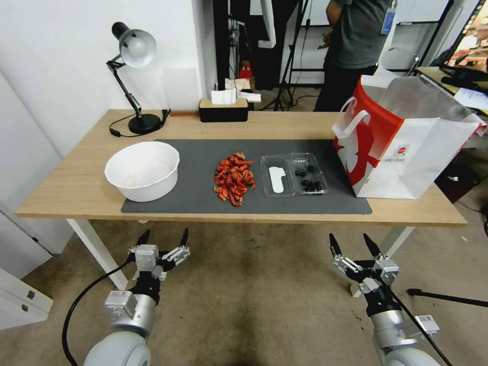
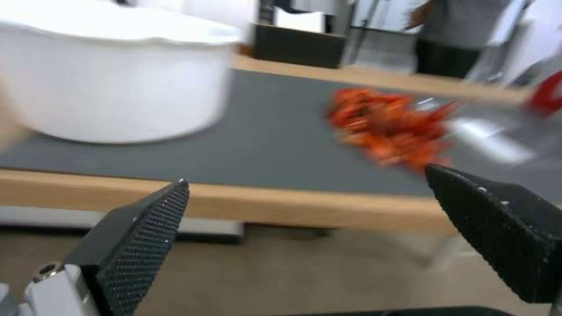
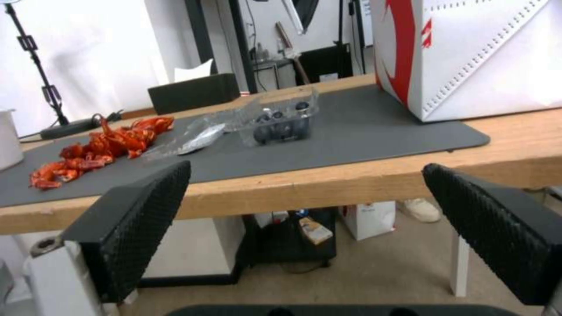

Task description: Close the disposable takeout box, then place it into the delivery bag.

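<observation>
Head view findings: the disposable takeout box (image 1: 293, 174) is found lying open and flat on the grey mat (image 1: 193, 201), its two clear halves spread side by side, with small dark berries (image 1: 308, 179) held in the half nearer the delivery bag (image 1: 401, 140) and a white sticker seen on the other half. A heap of red crayfish (image 1: 234, 178) is noted just beside the sticker half, and a round white bowl (image 1: 143, 170) is set well apart toward the robot's left. The delivery bag is stood upright at the mat's right end, mouth open, foil lining exposed, near the box but not touching it. The left gripper (image 1: 164, 240) and right gripper (image 1: 355, 243) are both held below the near edge of the table (image 1: 76, 188), fingers spread apart and holding nothing. The closing step is judged not yet begun. Several hazards are identified: the thin plastic may be crushed or slid across the mat if pressed from one side only; berries may be spilled if the loaded half is tilted instead of the lid half; a crayfish may be trapped in the seam; and the bag may be tipped if its rim or strap handle is struck on insertion.
</observation>
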Motion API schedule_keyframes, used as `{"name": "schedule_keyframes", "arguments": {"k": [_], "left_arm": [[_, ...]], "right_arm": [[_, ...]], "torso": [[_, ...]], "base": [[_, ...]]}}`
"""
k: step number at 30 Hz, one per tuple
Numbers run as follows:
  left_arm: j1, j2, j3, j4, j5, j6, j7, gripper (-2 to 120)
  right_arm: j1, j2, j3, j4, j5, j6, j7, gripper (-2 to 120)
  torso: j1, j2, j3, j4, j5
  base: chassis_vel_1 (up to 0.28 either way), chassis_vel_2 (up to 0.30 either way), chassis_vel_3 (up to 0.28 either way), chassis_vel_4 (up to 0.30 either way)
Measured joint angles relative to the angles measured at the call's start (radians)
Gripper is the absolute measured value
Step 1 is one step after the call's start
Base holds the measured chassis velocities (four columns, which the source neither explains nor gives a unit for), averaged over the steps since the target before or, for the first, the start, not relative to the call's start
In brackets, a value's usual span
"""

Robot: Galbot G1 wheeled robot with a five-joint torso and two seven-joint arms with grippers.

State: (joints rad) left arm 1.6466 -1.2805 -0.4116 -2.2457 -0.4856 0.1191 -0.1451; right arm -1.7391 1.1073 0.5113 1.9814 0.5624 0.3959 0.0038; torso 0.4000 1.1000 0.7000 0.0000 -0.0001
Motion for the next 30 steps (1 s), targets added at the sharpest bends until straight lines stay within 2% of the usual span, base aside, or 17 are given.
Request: {"name": "schedule_keyframes", "arguments": {"k": [1,3,4,6,7,10,11,13,14,16,17,19,20,21,22,25,30], "left_arm": [[0.0,0.0,0.0,0.0,0.0,0.0,0.0,100],[-0.048,0.044,0.07,-0.051,-0.159,0.069,-0.036,100],[-0.048,0.044,0.07,-0.051,-0.159,0.069,-0.036,100],[-0.093,0.089,0.138,-0.087,-0.322,0.088,-0.061,100],[-0.093,0.089,0.138,-0.087,-0.322,0.088,-0.061,100],[-0.156,0.134,0.206,-0.145,-0.65,0.113,-0.171,100],[-0.156,0.134,0.206,-0.145,-0.65,0.113,-0.171,100],[-0.228,0.153,0.236,-0.143,-0.753,0.115,-0.21,100],[-0.228,0.153,0.236,-0.143,-0.753,0.115,-0.21,100],[-0.349,0.171,0.294,-0.094,-0.828,0.087,-0.238,100],[-0.349,0.171,0.294,-0.094,-0.828,0.087,-0.238,100],[-0.437,0.173,0.366,-0.046,-0.891,0.059,-0.266,100],[-0.437,0.173,0.366,-0.046,-0.891,0.059,-0.266,100],[-0.482,0.167,0.417,-0.02,-0.915,0.05,-0.276,100],[-0.482,0.167,0.417,-0.02,-0.915,0.05,-0.276,100],[-0.566,0.141,0.493,0.033,-0.938,0.033,-0.297,100],[-0.665,0.092,0.556,0.099,-0.959,0.014,-0.327,100]], "right_arm": [[0.0,0.0,0.0,0.0,0.0,0.0,0.0,100],[-0.005,0.004,0.003,0.0,0.0,0.0,0.0,100],[-0.005,0.004,0.003,0.0,0.0,0.0,0.0,100],[-0.001,0.002,-0.002,-0.003,-0.002,-0.004,0.0,100],[-0.001,0.002,-0.002,-0.003,-0.002,-0.004,0.0,100],[0.037,-0.027,-0.034,-0.018,-0.003,-0.025,0.009,100],[0.037,-0.027,-0.034,-0.018,-0.003,-0.025,0.009,100],[0.037,-0.032,-0.034,-0.017,-0.004,-0.031,0.011,100],[0.037,-0.032,-0.034,-0.017,-0.004,-0.031,0.011,100],[0.027,-0.027,-0.022,-0.01,-0.008,-0.034,0.012,100],[0.027,-0.027,-0.022,-0.01,-0.008,-0.034,0.012,100],[0.012,-0.014,-0.017,0.005,-0.023,-0.038,0.014,100],[0.012,-0.014,-0.017,0.005,-0.023,-0.038,0.014,100],[0.001,-0.004,-0.016,0.016,-0.032,-0.041,0.016,100],[0.001,-0.004,-0.016,0.016,-0.032,-0.041,0.016,100],[-0.015,0.012,-0.013,0.03,-0.052,-0.047,0.024,100],[-0.024,0.022,0.0,0.038,-0.063,-0.055,0.037,100]], "torso": [[0.0,0.0,0.0,0.0,0.0],[0.0,0.0,0.0,0.0,0.0001],[0.0,0.0,0.0,0.0,0.0001],[0.0,0.0,0.0,-0.0006,0.0],[0.0,0.0,0.0,-0.0006,0.0],[0.0,0.0,0.0,0.0009,0.0005],[0.0,0.0,0.0,0.0009,0.0005],[0.0,0.0,0.0,0.0007,-0.0001],[0.0,0.0,0.0,0.0007,-0.0001],[0.0,0.0,0.0,-0.0006,-0.0002],[0.0,0.0,0.0,-0.0006,-0.0002],[0.0,0.0,0.0,0.0,0.0],[0.0,0.0,0.0,0.0,0.0],[0.0,0.0,0.0,0.0001,0.0001],[0.0,0.0,0.0,0.0001,0.0001],[0.0,0.0,0.0,0.0,0.0001],[0.0,0.0,0.0,0.0,0.0002]], "base": [[0.0,0.0,0.0,0.0],[0.0,0.0,0.0,0.0],[0.0,0.0,0.0,0.0],[0.0,0.0,0.0,0.0],[0.0,0.0,0.0,0.0],[0.0,0.0,0.0,0.0],[0.0,0.0,0.0,0.0],[0.0,0.0,0.0,0.0],[0.0,0.0,0.0,0.0],[0.0,0.0,0.0,0.0],[0.0,0.0,0.0,0.0],[0.0,0.0,0.0,0.0],[0.0,0.0,0.0,0.0],[0.0,0.0,0.0,0.0],[0.0,0.0,0.0,0.0],[0.0,0.0,0.0,0.0],[0.0,0.0,0.0,0.0]]}}
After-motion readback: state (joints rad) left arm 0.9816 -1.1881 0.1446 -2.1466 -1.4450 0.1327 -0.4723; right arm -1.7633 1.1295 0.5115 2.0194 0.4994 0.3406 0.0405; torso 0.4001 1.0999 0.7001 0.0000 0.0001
